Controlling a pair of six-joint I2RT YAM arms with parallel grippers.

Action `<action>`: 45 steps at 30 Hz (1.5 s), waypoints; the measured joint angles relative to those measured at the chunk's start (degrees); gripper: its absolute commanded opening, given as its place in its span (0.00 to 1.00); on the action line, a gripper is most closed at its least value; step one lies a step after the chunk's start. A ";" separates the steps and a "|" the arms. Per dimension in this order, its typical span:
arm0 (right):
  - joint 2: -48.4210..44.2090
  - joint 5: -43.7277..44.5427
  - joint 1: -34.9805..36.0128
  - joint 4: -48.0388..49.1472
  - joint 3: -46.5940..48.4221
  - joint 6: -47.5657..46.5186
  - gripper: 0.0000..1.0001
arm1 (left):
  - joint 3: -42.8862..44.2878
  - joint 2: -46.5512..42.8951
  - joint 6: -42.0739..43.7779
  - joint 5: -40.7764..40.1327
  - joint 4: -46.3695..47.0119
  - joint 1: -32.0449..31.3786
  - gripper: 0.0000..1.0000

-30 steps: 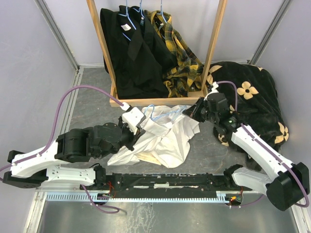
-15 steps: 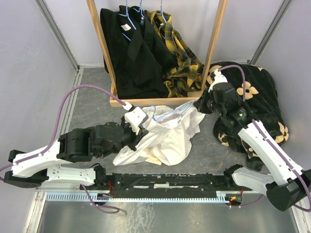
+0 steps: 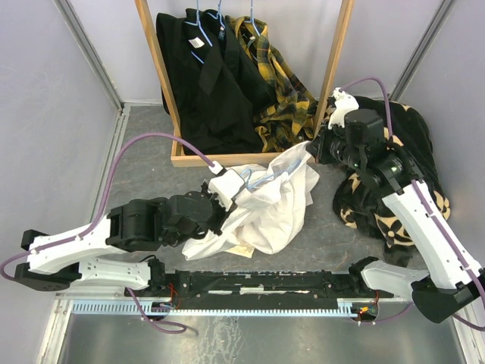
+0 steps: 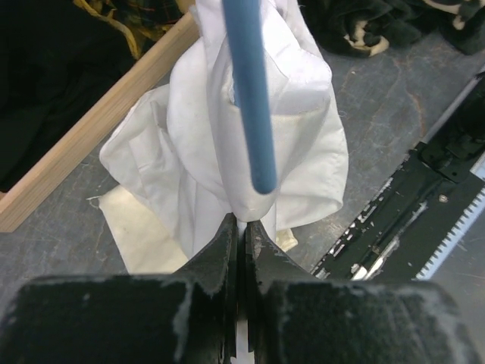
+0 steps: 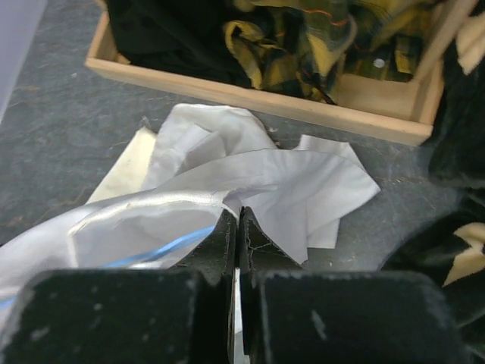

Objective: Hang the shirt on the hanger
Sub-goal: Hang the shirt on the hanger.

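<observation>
Left pincer [image 3: 229, 200] is seen from above pressed together on a fold of the shirt [image 3: 269, 216], which is heaped on the grey surface [image 3: 144, 163] between the arms, just in front of the wooden rack base [image 3: 227, 159]. Its upper right edge is held raised by the closed right pincer [image 3: 314, 154]. Part of the hanger [image 3: 252, 177] is glimpsed within the cloth.

From the left wrist, the jaws are shown shut on thin white cloth, over which the blue wire [image 4: 250, 98] runs. Whether the wire is pinched too cannot be told.

From the right wrist, the jaws are shut on a cloth edge, and the wire [image 5: 174, 244] shows through it.

The shirt is judged light, limp and prone to slipping off smooth wire. It is best gripped at the collar or a shoulder seam.
</observation>
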 measured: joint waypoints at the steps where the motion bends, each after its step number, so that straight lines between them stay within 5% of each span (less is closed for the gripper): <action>1: -0.02 -1.55 -0.07 -0.61 0.94 -0.39 0.00 | 0.09 0.35 0.00 -0.63 -0.13 -0.02 0.03; 9: 0.83 -16.79 -0.26 -4.22 9.57 -0.50 0.00 | 2.03 1.90 2.54 -2.86 2.56 -0.02 0.03; 14: 4.87 -22.45 -0.37 -4.37 24.33 2.36 0.00 | 8.68 5.05 7.34 -2.75 6.88 0.00 0.03; 22: 19.15 -30.14 -0.52 0.50 58.25 12.17 0.00 | 41.03 21.29 19.39 -3.93 7.82 -0.02 0.03; 25: 20.94 -32.04 -0.52 3.02 61.79 15.32 0.00 | 50.80 25.83 23.85 -6.36 7.32 -0.02 0.03; 31: 12.57 -32.24 -0.55 5.64 46.05 16.68 0.00 | 49.57 25.70 27.19 -11.32 5.68 -0.02 0.03; 40: -6.36 -28.76 0.00 6.21 8.15 13.55 0.00 | 19.47 14.80 20.44 -14.34 3.17 1.03 0.03; 45: -9.84 -25.35 4.28 6.38 -5.16 13.42 0.00 | 10.32 10.03 16.68 -14.27 3.74 1.31 0.03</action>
